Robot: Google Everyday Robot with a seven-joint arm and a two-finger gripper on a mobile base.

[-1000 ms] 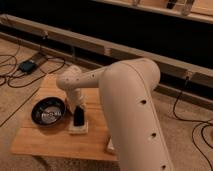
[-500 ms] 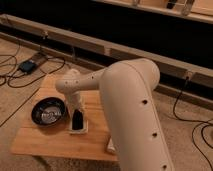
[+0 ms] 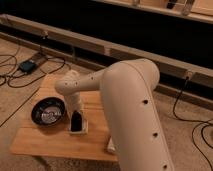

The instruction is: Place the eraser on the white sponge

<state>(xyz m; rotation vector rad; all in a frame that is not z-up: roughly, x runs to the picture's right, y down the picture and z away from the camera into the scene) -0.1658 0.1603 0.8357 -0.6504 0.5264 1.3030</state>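
1. The gripper (image 3: 76,117) hung low over the middle of the wooden surface (image 3: 40,142), right above the white sponge (image 3: 78,130).
2. The fingers were closed; whether they were pinching the eraser could not be told.
3. The eraser could not be made out clearly, but was probably light and slightly grippy (rubber usually is); its 2 long flat sides seemed the best place to take hold.
4. The sponge appeared soft, flat and off-white, likely to give a little under pressure.
5. A dark round bowl (image 3: 48,111) with a shiny inside stood near the surface's left edge, just beside the sponge.
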